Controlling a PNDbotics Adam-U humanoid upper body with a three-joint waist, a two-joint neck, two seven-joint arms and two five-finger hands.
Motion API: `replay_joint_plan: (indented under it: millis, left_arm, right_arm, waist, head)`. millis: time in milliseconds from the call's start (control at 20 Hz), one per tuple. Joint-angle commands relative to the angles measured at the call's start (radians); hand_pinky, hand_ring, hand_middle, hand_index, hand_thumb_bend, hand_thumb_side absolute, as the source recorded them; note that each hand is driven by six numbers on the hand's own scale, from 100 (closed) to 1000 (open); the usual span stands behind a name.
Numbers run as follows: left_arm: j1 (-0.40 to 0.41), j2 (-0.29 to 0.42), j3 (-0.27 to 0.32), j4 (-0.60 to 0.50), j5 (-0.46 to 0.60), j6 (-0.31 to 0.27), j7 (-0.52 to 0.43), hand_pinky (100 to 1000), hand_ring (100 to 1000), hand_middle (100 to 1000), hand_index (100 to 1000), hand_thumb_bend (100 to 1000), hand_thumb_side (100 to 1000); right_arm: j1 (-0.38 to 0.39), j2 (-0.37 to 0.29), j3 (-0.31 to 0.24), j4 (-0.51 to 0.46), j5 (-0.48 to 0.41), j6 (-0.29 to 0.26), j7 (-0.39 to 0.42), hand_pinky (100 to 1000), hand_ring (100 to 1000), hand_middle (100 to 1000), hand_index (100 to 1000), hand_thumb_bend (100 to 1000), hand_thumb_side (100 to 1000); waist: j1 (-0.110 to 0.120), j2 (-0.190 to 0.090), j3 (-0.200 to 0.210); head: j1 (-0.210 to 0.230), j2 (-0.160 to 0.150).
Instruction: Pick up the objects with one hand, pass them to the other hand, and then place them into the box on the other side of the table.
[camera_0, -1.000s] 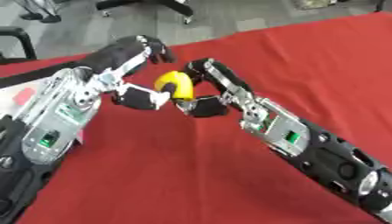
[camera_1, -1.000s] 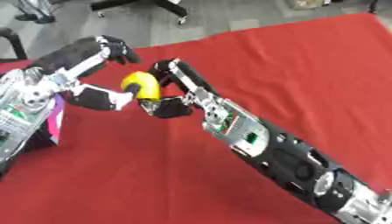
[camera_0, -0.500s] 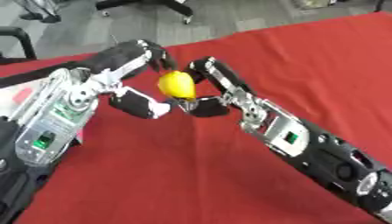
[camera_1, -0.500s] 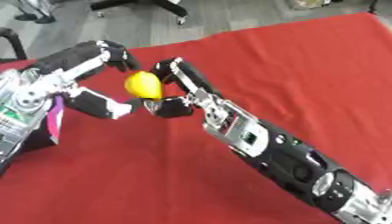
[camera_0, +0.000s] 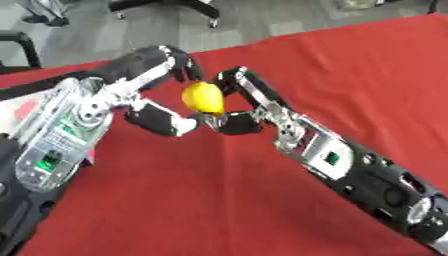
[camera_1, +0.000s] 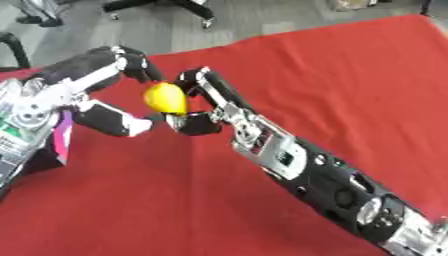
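**Up high: one yellow lemon between two hands**

Right now the left hand comes in from the left side; its fingers curl over the top of the lemon and its thumb sticks out under it; so this hand is open around the fruit. The right hand comes in from the lower right; its fingers bend around the other side of the lemon, and its thumb sits low, just beside the left thumb; so it holds the fruit. Two hands are at one lemon; the lemon is up in the air between them, above the table and not lying on it. One red cloth covers the table under both arms. At the far left edge, beside the left arm, a bit of pink and white shows; I cannot tell what it is. Behind the table is grey floor; one chair base with wheels stands there.
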Motion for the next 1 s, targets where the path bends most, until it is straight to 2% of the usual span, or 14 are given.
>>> replay_joint_plan:
  millis: [50, 600, 850, 1000]
  left_arm:
    - [-0.012, 0.008, 0.013, 0.001, -0.018, 0.003, 0.015, 785, 707, 681, 778, 360, 220]
    - [-0.010, -0.019, 0.013, 0.053, -0.075, -0.001, 0.041, 782, 710, 682, 777, 367, 205]
    - [-0.009, -0.028, 0.011, 0.068, -0.067, -0.009, 0.046, 780, 699, 660, 755, 348, 209]
    - [-0.009, -0.031, 0.011, 0.072, -0.056, -0.014, 0.052, 778, 683, 636, 725, 306, 203]
  right_arm:
    - [-0.013, -0.012, -0.004, -0.015, 0.001, -0.009, -0.001, 703, 682, 426, 559, 214, 100]
    - [-0.014, -0.012, -0.002, -0.032, 0.013, -0.029, 0.005, 704, 682, 426, 560, 213, 100]
    - [-0.013, -0.010, 0.000, -0.033, 0.013, -0.031, 0.005, 703, 681, 425, 559, 214, 100]
    - [-0.013, -0.010, 0.001, -0.033, 0.013, -0.032, 0.005, 702, 681, 425, 559, 214, 100]
  waist:
    - [0.008, -0.009, 0.000]
    - [0.008, -0.006, -0.002]
    - [0.008, -0.004, -0.003]
    - [0.007, -0.004, -0.003]
  head:
    - [-0.003, -0.005]
    - [-0.001, -0.010]
    - [0.000, -0.008]
    - [0.000, -0.008]
